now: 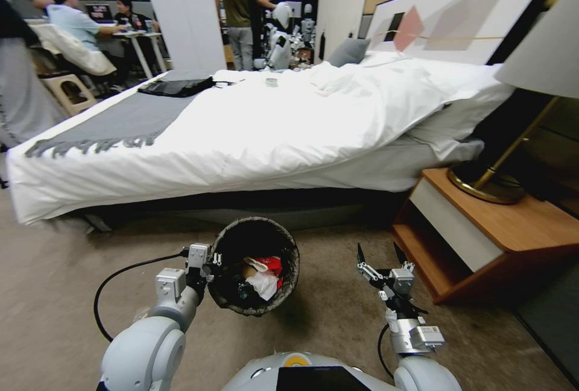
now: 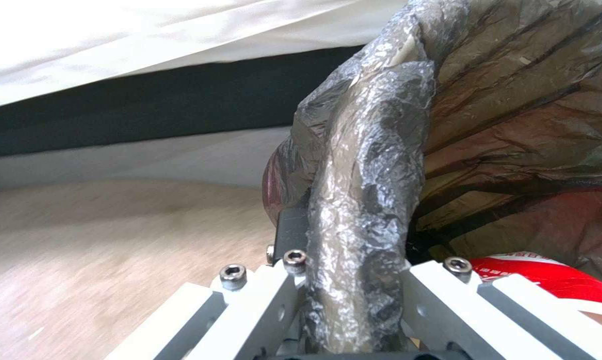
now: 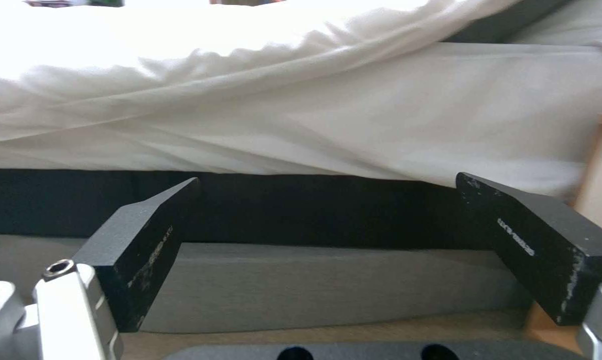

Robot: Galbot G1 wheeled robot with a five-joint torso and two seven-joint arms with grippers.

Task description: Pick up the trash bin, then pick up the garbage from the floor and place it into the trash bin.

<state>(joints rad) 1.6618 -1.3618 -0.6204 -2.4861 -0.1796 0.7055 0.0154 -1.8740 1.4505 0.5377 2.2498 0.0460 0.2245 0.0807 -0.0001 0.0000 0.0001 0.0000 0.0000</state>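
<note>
Head view: trash bin (image 1: 256, 265) clamped at its left rim by left gripper (image 1: 212, 261), mouth tilted near, garbage (image 1: 263, 277) inside; right gripper (image 1: 382, 255) just right, jaws spread, empty.

Right tool (image 3: 328, 225) agape before bed (image 3: 301, 100)

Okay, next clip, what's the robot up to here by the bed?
The left gripper is clamped on the bag-lined rim of the trash bin, holding it tilted above the carpet beside the bed. Garbage already lies inside: a red-and-white cup and white tissue among it. The right gripper hangs open and empty nearby, next to the nightstand.
</note>
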